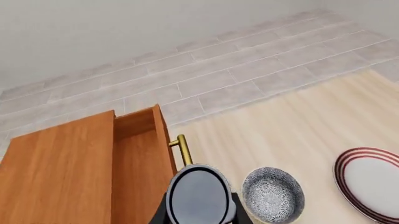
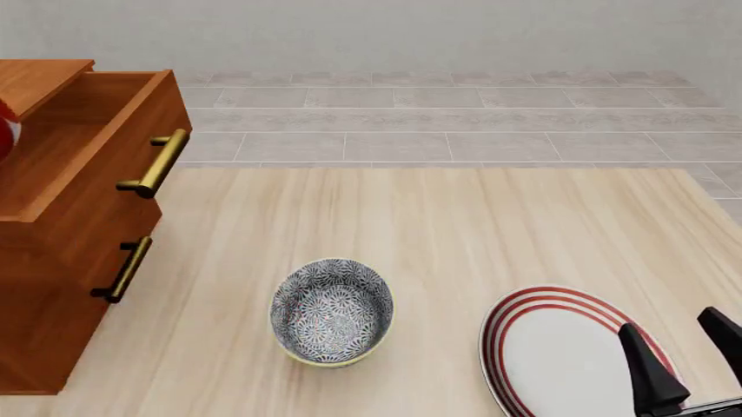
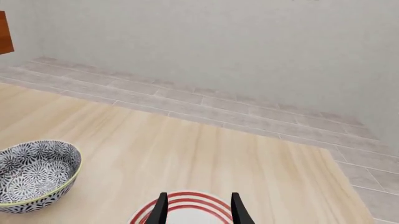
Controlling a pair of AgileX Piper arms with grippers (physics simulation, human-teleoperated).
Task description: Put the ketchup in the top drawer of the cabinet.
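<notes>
The ketchup (image 1: pixel 199 198) is held in the left gripper (image 1: pixel 201 215), beside the open top drawer (image 2: pixel 72 143) of the cabinet (image 2: pixel 58 287). A rigid, light, smooth bottle is judged; mid-body grasp advised. The right gripper (image 2: pixel 686 352) is open, empty.

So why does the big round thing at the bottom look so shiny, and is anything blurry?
Left wrist view: the ketchup sits right against the camera, its glossy top reflecting pale light. Front view: even lighting, only a faint shadow under the bowl. Right wrist view: crisp, no blur or glare.
</notes>
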